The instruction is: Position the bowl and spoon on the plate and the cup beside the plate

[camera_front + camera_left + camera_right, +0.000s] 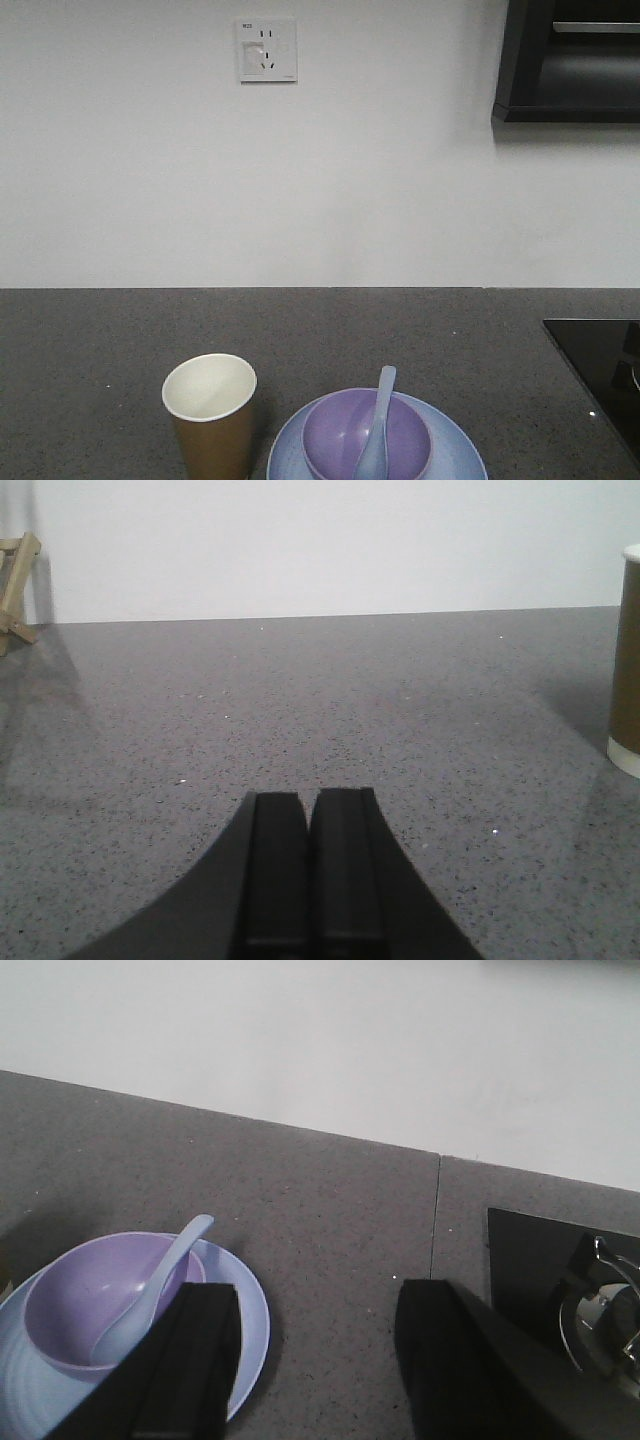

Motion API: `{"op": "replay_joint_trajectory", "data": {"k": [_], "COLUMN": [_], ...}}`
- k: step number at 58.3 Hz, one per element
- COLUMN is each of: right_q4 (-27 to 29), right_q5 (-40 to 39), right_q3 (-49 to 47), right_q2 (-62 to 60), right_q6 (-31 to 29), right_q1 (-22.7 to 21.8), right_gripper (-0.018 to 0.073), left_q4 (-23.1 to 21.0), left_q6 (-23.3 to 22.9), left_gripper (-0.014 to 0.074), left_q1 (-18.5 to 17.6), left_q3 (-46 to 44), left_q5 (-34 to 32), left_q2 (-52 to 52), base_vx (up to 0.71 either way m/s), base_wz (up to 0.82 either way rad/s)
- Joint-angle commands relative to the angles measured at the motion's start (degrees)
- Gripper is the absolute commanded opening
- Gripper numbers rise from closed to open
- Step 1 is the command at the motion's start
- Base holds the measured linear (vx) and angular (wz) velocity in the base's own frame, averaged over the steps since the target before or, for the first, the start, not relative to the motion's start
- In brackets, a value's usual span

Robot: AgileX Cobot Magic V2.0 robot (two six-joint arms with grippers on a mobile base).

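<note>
Bowl [367, 436] and spoon [375, 430] already sit on the plate [455, 452] at the near edge of your dark speckled surface [320, 330]: the purple bowl rests on the pale-blue plate, and the spoon lies in the bowl with its handle leaning out over the far rim. The brown paper cup [211, 413] stands upright just left of the plate, apart from it as far as you can tell. In your right wrist view, the right hand [315, 1360] hangs with its fingers spread wide and nothing between them; its left finger overlaps the near right part of the plate in that view, with bowl and spoon to the left of it, though whether it touches the plate cannot be told. Your left hand [310, 870] has its two fingers pressed together, holding nothing, low over bare surface, and the cup stands well off to its right at the frame edge. A black glass panel [600, 375] is set into the surface to the right of the plate, and a wall socket [267, 50] sits on the white wall behind.
</note>
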Motion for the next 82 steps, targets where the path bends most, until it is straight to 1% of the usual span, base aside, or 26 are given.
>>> {"op": "replay_joint_trajectory", "data": {"k": [1, 6, 9, 12, 15, 19, 23, 28, 32, 33, 34, 35, 38, 43, 82], "right_q4": [-0.99, -6.43, -9.56, -12.21, -15.23, -17.32, -17.58, -17.33, -17.38, -17.38, -17.38, -17.45, -17.78, -17.87, -17.73], "right_q5": [-7.29, -15.18, -20.52, -26.57, -30.84, -35.13, -38.27, -42.43, -44.86, -43.88, -40.31, -38.85, -36.76, -36.22, -35.47], "right_q3": [1.10, 8.16, 13.23, 18.67, 25.08, 32.54, 40.78, 49.24, 54.06, 54.35, 53.91, 53.71, 53.87, 53.79, 53.79], "right_q2": [-1.72, -5.44, -8.02, -10.68, -13.82, -17.36, -21.14, -27.79, -33.11, -34.42, -36.39, -37.69, -41.16, -39.46, -39.40], "right_q6": [0.52, 5.65, 9.87, 13.12, 15.05, 15.30, 14.98, 15.05, 15.05, 15.05, 15.14, 15.07, 14.55, 14.55, 14.75], "right_q1": [-0.33, -0.33, -0.33, -0.33, -0.33, -0.46, -1.43, -3.74, -5.39, -5.67, -5.99, -6.10, -6.40, -6.32, -6.32], "right_gripper": [0.0400, 0.0351, 0.0307, 0.0242, 0.0175, 0.0076, -0.0011, -0.0015, -0.0015, -0.0014, -0.0013, -0.0013, -0.0013, -0.0012, -0.0012], "left_q4": [-0.49, -0.49, -0.49, -0.49, -0.49, -0.49, -0.49, -0.49, -0.49, -0.49, -0.49, -0.49, -0.49, -0.49, -0.49], "left_q6": [-0.05, -0.05, -0.05, -0.05, -0.05, -0.05, -0.05, -0.05, -0.05, -0.05, -0.05, -0.05, -0.05, -0.05, -0.05], "left_gripper": [-0.0006, -0.0006, -0.0006, -0.0006, -0.0006, -0.0006, -0.0006, -0.0006, -0.0006, -0.0006, -0.0006, -0.0006, -0.0006, -0.0006, -0.0006], "left_q1": [0.09, 0.09, 0.09, 0.09, 0.09, 0.09, 0.09, 0.09, 0.09, 0.09, 0.09, 0.09, 0.09, 0.09, 0.09], "left_q3": [1.55, 1.55, 1.55, 1.55, 1.55, 1.55, 1.55, 1.55, 1.55, 1.55, 1.55, 1.55, 1.49, 1.50, 1.50], "left_q5": [-4.44, -4.44, -4.44, -4.44, -4.44, -4.44, -4.44, -4.44, -4.44, -4.44, -4.44, -4.44, -4.44, -4.26, -4.20], "left_q2": [-0.72, -0.72, -0.72, -0.72, -0.72, -0.72, -0.72, -0.72, -0.72, -0.72, -0.72, -0.72, -0.71, -0.83, -0.77], "base_vx": [0.00, 0.00, 0.00, 0.00, 0.00, 0.00, 0.00, 0.00, 0.00, 0.00, 0.00, 0.00, 0.00, 0.00, 0.00], "base_wz": [0.00, 0.00, 0.00, 0.00, 0.00, 0.00, 0.00, 0.00, 0.00, 0.00, 0.00, 0.00, 0.00, 0.00, 0.00]}}
